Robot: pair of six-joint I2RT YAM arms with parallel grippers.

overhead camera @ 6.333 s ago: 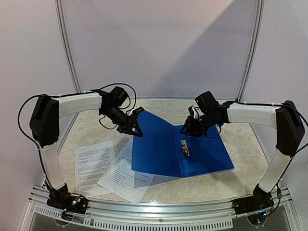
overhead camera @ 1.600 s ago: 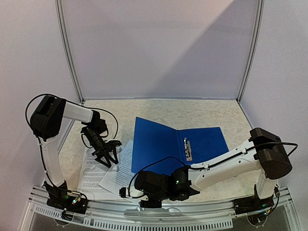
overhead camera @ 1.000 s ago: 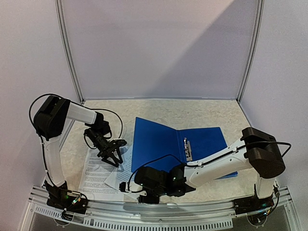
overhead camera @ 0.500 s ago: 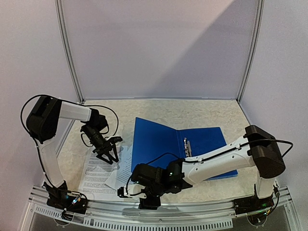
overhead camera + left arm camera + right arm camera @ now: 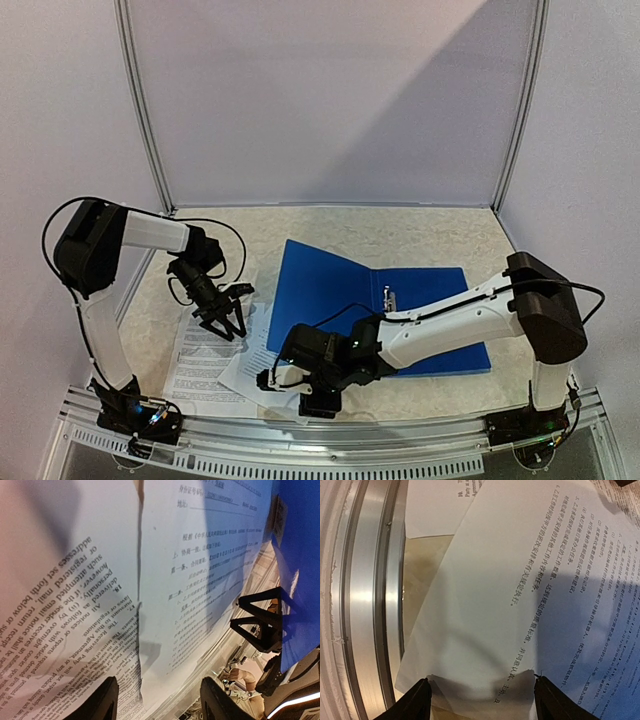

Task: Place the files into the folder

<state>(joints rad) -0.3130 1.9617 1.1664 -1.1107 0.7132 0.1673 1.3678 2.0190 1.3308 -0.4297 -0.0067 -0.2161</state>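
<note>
Since 6.3 s ago, both arms have been taken off the folder (image 5: 325, 290) and brought down to the files. The right arm has been swung across toward the near edge, at 7 o'clock of the folder.

The folder is laid open on the counter (image 5: 400, 235), glossy blue, with its clip (image 5: 388, 298) at the spine; no paper is seen inside. Opening is judged done, and both insertions are left.

The 2 files are still on the counter at 8 o'clock of the folder. The English file (image 5: 198, 360) lies outermost. It is overlapped by the Chinese file (image 5: 250, 352), whose far edge appears tucked under the folder's cover. Both are white with dense black print. The Chinese file's near corner looks slightly lifted.

The right end effector (image 5: 481, 690) is released, its fingers spread wide with that corner between them, not pinched. The left end effector (image 5: 225, 322) is also released and is held over the overlap of the files; contact cannot be told.
</note>
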